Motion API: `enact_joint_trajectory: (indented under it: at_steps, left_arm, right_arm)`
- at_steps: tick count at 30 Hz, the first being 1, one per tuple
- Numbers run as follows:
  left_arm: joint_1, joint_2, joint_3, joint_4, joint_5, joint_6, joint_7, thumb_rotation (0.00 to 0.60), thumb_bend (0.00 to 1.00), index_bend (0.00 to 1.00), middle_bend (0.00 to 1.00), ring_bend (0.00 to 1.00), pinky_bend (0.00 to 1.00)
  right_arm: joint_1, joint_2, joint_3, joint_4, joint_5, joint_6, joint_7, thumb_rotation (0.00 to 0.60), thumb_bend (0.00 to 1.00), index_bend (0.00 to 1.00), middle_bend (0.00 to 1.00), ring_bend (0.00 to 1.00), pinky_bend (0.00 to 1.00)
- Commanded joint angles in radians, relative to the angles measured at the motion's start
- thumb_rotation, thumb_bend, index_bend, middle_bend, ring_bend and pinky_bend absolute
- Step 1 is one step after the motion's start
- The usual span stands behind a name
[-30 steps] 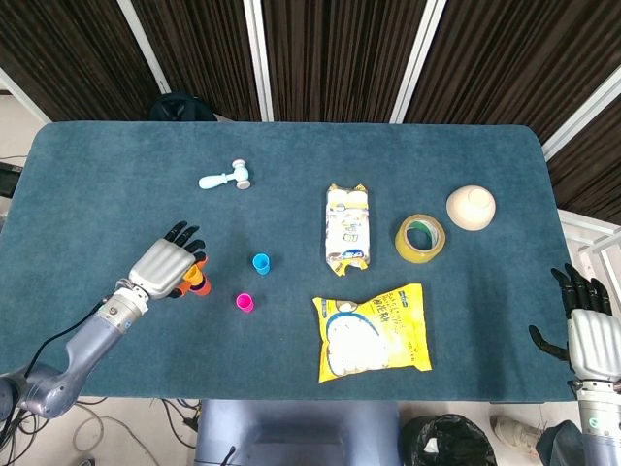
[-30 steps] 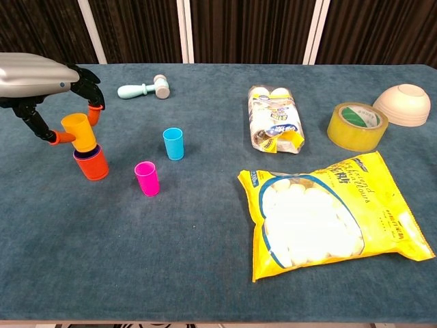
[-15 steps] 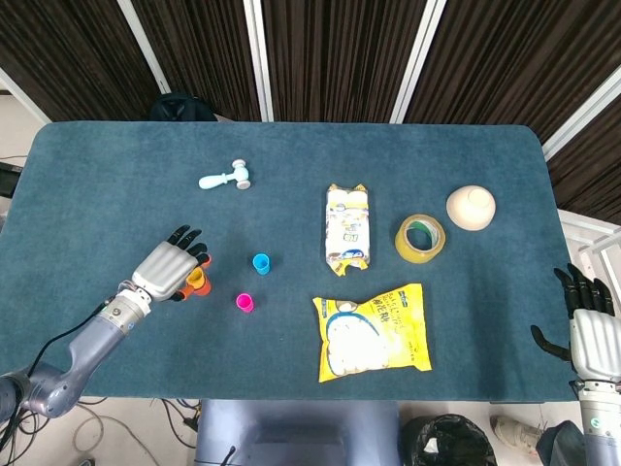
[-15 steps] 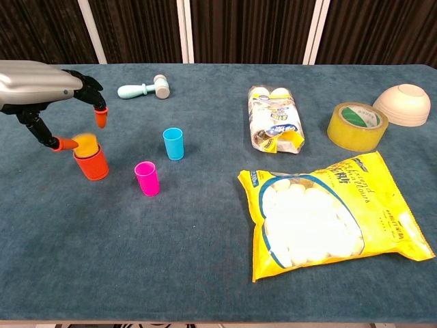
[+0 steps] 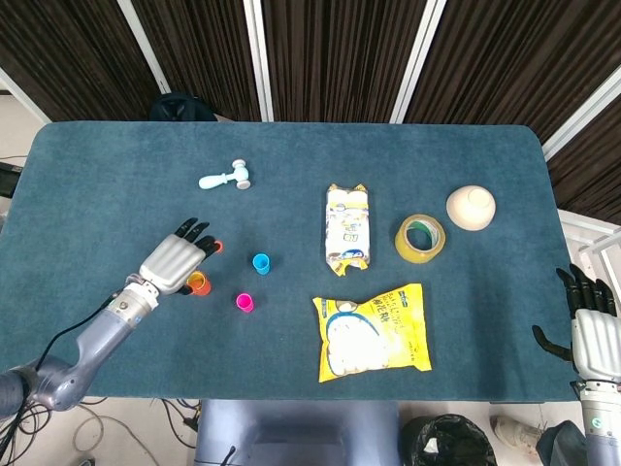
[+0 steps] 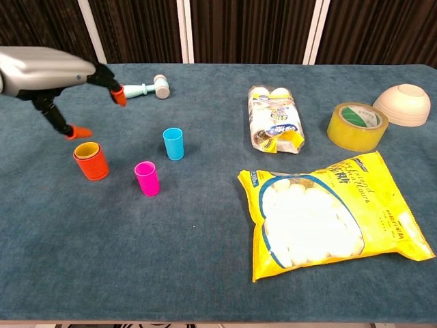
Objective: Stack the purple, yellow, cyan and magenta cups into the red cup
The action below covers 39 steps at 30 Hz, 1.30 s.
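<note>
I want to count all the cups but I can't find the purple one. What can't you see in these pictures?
- Purple cup: not visible in either view; the yellow cup fills the red cup, hiding anything beneath it.
- Left hand: in the head view it covers part of the red cup.
- Right hand: at the head view's corner, missing from the chest view.
- Writing on the yellow bag: too small.

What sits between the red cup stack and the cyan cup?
Nothing: bare blue cloth separates the red cup from the cyan cup, clearest in the chest view.
</note>
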Motion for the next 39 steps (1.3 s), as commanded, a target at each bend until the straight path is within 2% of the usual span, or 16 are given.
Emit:
enact_joint_trajectory:
  at_steps: [1, 8, 17, 39]
  left_arm:
    - [-0.031, -0.041, -0.039, 0.034, -0.02, -0.003, -0.007, 0.6, 0.26, 0.24, 0.22, 0.0, 0.0]
    - [-0.126, -0.157, -0.093, 0.156, -0.109, -0.09, 0.02, 0.6, 0.23, 0.24, 0.22, 0.0, 0.0]
    - [-0.202, -0.296, -0.094, 0.298, -0.159, -0.156, 0.054, 0.6, 0.22, 0.24, 0.22, 0.0, 0.0]
    - [-0.222, -0.359, -0.06, 0.377, -0.203, -0.164, 0.08, 0.6, 0.26, 0.43, 0.25, 0.0, 0.0]
  right_arm:
    - [0.001, -0.001, -0.001, 0.0, 0.0, -0.002, -0.001, 0.6, 0.32, 0.11, 0.04, 0.1, 0.0]
    - [0.001, 0.0, 0.0, 0.001, 0.0, -0.003, 0.0, 0.6, 0.32, 0.11, 0.04, 0.1, 0.0]
    - [-0.001, 0.004, 0.004, 0.003, 0.003, 0.0, 0.013, 0.6, 0.32, 0.11, 0.04, 0.1, 0.0]
    - [-0.001, 0.008, 0.003, 0.0, 0.005, -0.01, 0.032, 0.6, 0.32, 0.11, 0.04, 0.1, 0.0]
